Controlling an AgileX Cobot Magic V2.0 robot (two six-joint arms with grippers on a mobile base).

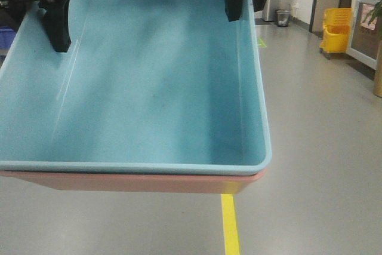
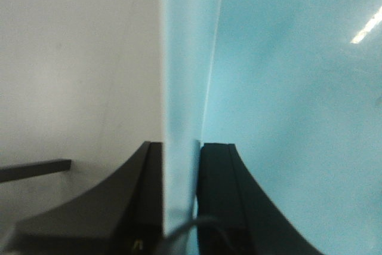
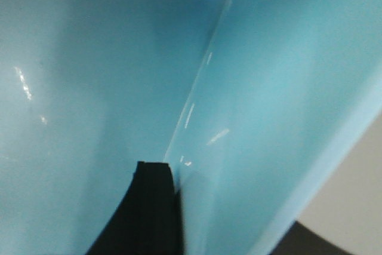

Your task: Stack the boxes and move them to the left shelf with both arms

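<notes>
Pinches the left wall of the light blue bin point(image 1: 149, 88) in the left gripper point(image 2: 181, 150), drawn narrow, with one black finger point(image 2: 140, 201) outside and the other inside. Clamps the right wall the same way in the right gripper point(image 3: 230, 201); shows the inner finger point(image 3: 152, 207) plainly but only a dark sliver of the outer one, cut off at the frame's corner. From the front, crops both grippers at the top edge. Holds the blue bin nested in the salmon pink bin point(image 1: 137, 182), up off the grey floor point(image 1: 322, 147); hides all of the pink one but a strip under the rim. Cannot tell whether either finger touches pink. Beyond, well apart: a yellow tape line point(image 1: 230, 225) below, a yellow mop bucket point(image 1: 336, 28) and a grey waste can point(image 1: 283, 17) far right, a dark blue shape point(image 1: 6, 37) at the left edge, too cut off to name.
</notes>
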